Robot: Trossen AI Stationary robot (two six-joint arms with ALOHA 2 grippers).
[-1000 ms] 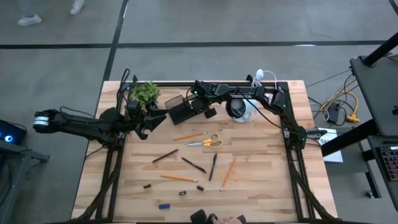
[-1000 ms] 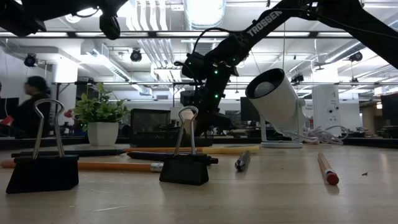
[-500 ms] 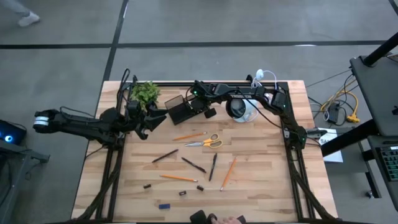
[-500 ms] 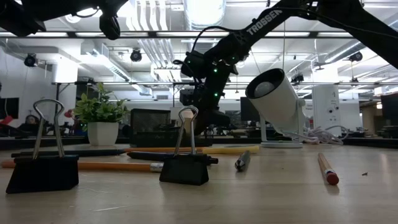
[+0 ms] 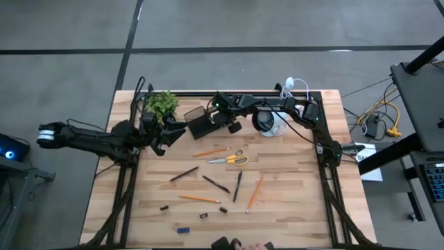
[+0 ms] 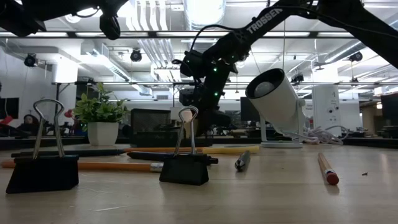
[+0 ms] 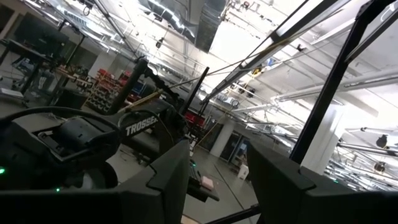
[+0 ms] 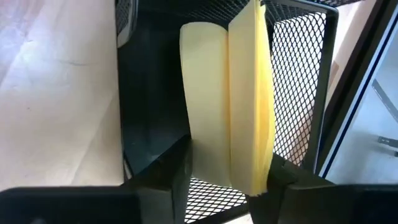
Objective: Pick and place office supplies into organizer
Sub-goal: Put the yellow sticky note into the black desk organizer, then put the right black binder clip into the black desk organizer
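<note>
Pale butcher-block tabletop (image 5: pixel 291 201) carries the job: a yellow sticky-note block (image 8: pixel 239 99) stands on edge inside the black mesh organizer (image 8: pixel 298 93), between the right gripper (image 8: pixel 224 180) fingers, which look parted, probably letting go. Only the right wrist view shows this; from overhead the arm hides the pad, though pencils (image 5: pixel 199 198) and scissors (image 5: pixel 229 158) show. The left gripper (image 7: pixel 214 180) waits open near the plant (image 5: pixel 160 103).
</note>
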